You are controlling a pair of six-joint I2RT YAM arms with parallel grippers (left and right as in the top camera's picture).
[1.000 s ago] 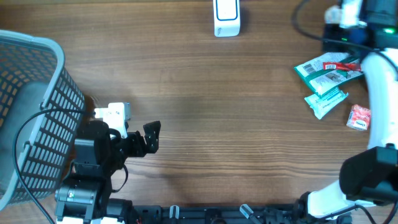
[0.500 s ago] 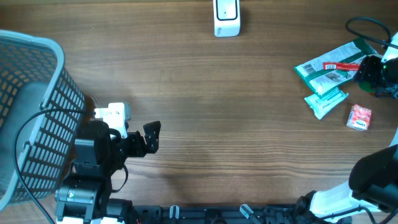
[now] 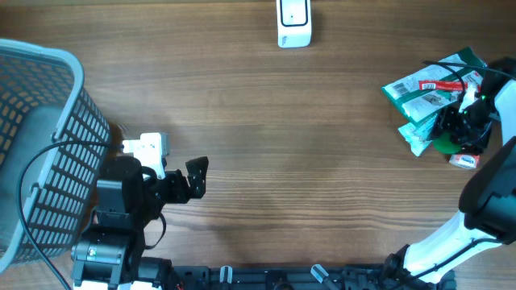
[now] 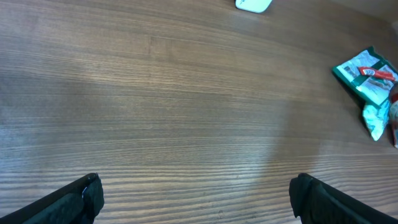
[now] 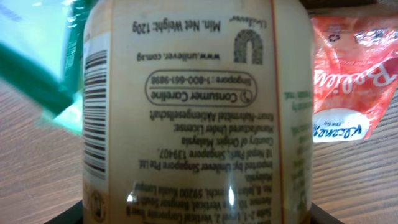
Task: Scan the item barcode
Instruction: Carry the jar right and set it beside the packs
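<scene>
My right gripper [image 3: 457, 122] hangs over the pile of packets at the right side of the table, shut on a jar [image 5: 199, 112] with a tan label. The jar fills the right wrist view, its text upside down and its barcode [image 5: 95, 112] running along the left side. From above, its green lid [image 3: 442, 144] pokes out below the fingers. The white scanner [image 3: 293, 22] stands at the far edge, also seen as the scanner [image 4: 253, 5] in the left wrist view. My left gripper [image 3: 197, 177] rests open and empty near the front left, its fingertips [image 4: 87, 193] wide apart.
Green snack packets [image 3: 423, 87], a teal packet [image 3: 416, 137] and a red packet [image 3: 465, 159] lie under and around the right gripper. The red packet [image 5: 351, 81] lies just in front of the jar. A grey mesh basket [image 3: 48, 137] stands at the left edge.
The right arm has swung from the far right edge down and left, over the packets. The left arm has not moved.
</scene>
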